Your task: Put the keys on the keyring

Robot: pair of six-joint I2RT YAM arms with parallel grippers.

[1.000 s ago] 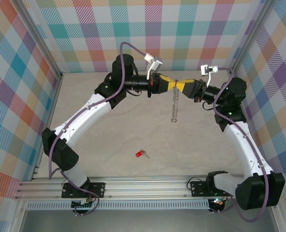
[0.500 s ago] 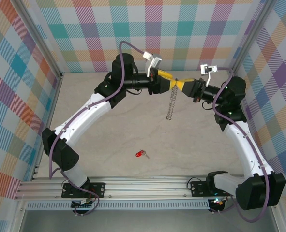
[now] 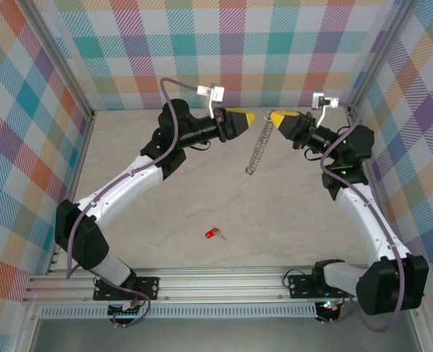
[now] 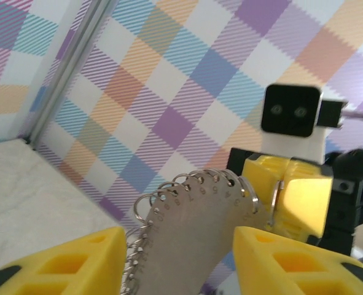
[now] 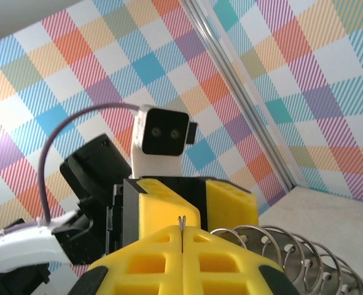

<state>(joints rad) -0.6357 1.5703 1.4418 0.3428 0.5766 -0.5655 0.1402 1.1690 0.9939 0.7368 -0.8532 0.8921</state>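
– Fingers on the right gripper (image 5: 181, 233): what were they doing?

– Pressed together on the top end of the keyring (image 3: 257, 149), with a thin link caught in the seam between the yellow pads (image 5: 163, 255). The chain hung slack and slanting beneath them.

– And the left gripper (image 3: 250, 116)?

– Its fingers (image 4: 83, 258) stood partly apart and held nothing. It sat just beside the keyring's top, facing the right gripper across it.

– Where was the key (image 3: 214, 234)?

– Flat on the table (image 3: 289, 213), well apart from the keyring, on the arm-base side of it.

– What could have gone wrong from there?

– I judged the grip to be thin: one link, one pinch. A jerk could have slipped it and dropped the keyring in a heap. The hanging chain could also swing, which would make threading so small a key awkward. And the key lay flat, so fingers coming down for it might have skidded it aside.

– How were the arms posed?

– Both forearms were raised level with the keyring's top. The wrists lay roughly horizontal and pointed at each other, and the elbows bowed outward, away from the keyring.
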